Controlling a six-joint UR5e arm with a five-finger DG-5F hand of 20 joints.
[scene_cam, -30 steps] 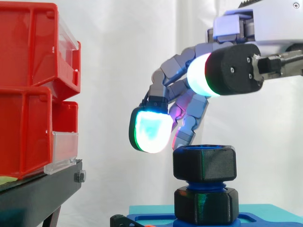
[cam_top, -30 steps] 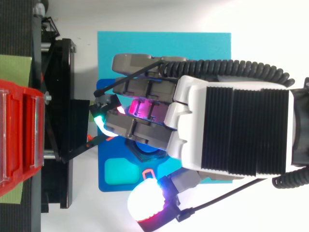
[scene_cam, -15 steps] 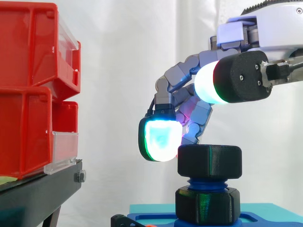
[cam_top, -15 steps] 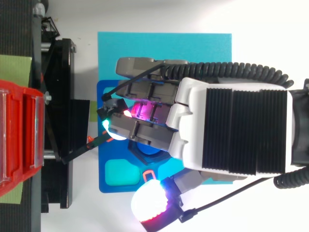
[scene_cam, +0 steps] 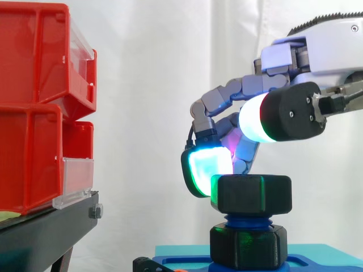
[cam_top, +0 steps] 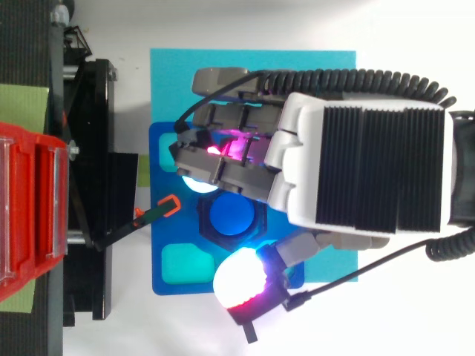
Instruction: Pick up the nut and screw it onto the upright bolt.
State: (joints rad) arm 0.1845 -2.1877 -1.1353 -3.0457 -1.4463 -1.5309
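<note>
Curtain (scene_cam: 147,85), white fabric, hanging behind everything we list.

Bins (scene_cam: 34,113), red plastic with clear front lips, stacked at the left of the side view on a black metal stand (scene_cam: 39,232).

Robot hand (cam_top: 375,167), grey and white, reaching in over the work. We record its fingers as curled in narrow. One cyan-green fingertip pad (scene_cam: 207,170) lies against the left face of the nut. The thumb's white-and-red pad (scene_cam: 261,118) sits higher than the nut and apart from it, so we see nothing pinched between them.

Mat (cam_top: 178,81), flat cyan sheet, under a blue fixture plate (cam_top: 159,148).

Collar (scene_cam: 247,246), black hexagonal block, seated on the plate.

Black hexagonal plastic nut (scene_cam: 251,194), sitting level on the upright blue threaded bolt (scene_cam: 247,218), just above the collar, with blue thread showing between the two. From above we see the bolt's round blue end inside the nut's bore.

Thin dark rod with an orange tip (cam_top: 169,205), lying across the plate's left edge, just beside the nut.
</note>
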